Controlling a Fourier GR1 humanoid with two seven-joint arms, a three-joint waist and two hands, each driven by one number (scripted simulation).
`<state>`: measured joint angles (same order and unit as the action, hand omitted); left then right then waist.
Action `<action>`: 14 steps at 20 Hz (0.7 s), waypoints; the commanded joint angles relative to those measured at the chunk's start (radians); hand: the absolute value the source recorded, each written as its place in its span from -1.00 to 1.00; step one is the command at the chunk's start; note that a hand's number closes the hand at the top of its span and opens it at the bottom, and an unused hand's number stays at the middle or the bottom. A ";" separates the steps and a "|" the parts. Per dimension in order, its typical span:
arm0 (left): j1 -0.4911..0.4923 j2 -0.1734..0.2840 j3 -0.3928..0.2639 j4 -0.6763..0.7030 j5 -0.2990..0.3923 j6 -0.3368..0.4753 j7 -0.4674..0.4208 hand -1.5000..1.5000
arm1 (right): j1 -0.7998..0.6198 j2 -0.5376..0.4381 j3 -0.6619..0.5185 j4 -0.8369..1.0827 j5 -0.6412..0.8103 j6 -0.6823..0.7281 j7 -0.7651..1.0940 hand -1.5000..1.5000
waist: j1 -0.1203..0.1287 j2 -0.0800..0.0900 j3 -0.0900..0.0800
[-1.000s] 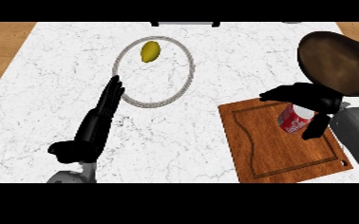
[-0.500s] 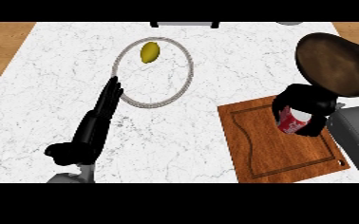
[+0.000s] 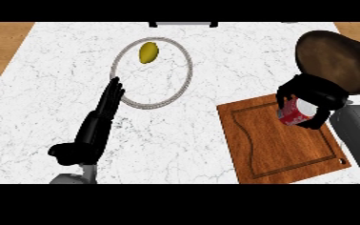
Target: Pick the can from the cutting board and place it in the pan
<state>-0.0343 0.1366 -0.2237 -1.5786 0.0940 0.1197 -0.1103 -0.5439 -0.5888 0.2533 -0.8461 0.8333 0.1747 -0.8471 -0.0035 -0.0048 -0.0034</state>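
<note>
1. Countertop: white marble-patterned slab with fine grey veining, flanked by strips of pale wood at its left and right edges.
2. Cutting board: rectangular, reddish-brown wood with visible grain and a routed groove running inside its border; it lies at the right of the counter, slightly rotated.
3. Can: red cylinder with a silvery top, tilted, over the board's upper right corner and enclosed by the right hand; whether it touches the board cannot be told.
4. Right hand: black, fingers and thumb curled round the can from above.
5. Pan: dark brown, rounded, matte interior, beyond the board at the right edge, just above the right hand.
6. Plate: round, with a thin grey rim; its centre matches the marble. A yellow, oval fruit rests in its upper part.
7. Left hand: black, fingers straight and together, tips touching the plate's lower left rim.
</note>
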 commanded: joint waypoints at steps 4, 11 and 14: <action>0.027 0.007 0.025 0.023 -0.009 0.018 -0.015 0.00 | 0.092 0.135 -0.148 -0.084 -0.050 -0.115 0.477 1.00 | -0.058 -0.017 -0.001; 0.032 -0.004 0.017 -0.034 -0.023 0.042 0.010 0.00 | 0.199 0.184 -0.234 -0.479 -0.088 -0.241 0.709 1.00 | -0.049 -0.016 0.001; 0.065 -0.008 0.001 -0.009 -0.017 0.010 -0.030 0.00 | 0.266 0.189 -0.284 -0.665 -0.149 -0.204 0.797 1.00 | -0.040 -0.010 0.002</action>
<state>0.0097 0.1418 -0.2014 -1.5819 0.0857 0.1332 -0.1262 -0.3589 -0.4165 0.0207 -1.3135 0.7295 -0.0211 -0.1604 -0.0512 -0.0191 -0.0028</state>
